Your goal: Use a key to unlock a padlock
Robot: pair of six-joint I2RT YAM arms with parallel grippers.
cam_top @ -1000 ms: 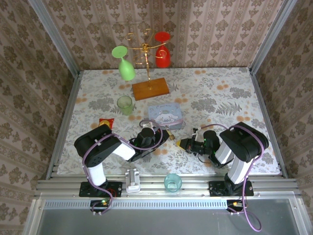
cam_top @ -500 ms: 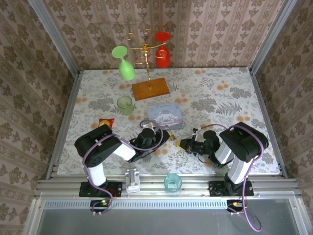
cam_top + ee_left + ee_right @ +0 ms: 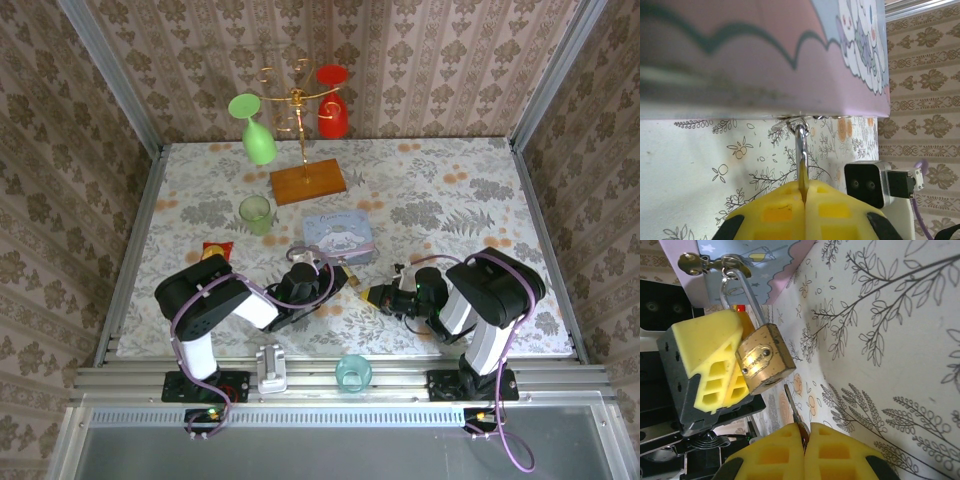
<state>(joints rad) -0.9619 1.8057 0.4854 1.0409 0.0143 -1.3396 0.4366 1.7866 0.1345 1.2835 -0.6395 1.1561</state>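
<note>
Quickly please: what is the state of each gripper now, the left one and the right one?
The left gripper is closed, holding the padlock.
The right gripper is closed, holding the key.

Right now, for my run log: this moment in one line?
left gripper: shut on padlock | right gripper: shut on key | key: not yet in padlock

brass-gold padlock (image 3: 762, 365), pale blue-pink tin (image 3: 338, 236), grey-orange floral cloth (image 3: 440, 190)

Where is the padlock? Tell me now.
Right wrist view: the padlock is hooked on the clasp of the blue tin, gripped by the left fingers, just ahead of the key.
</note>
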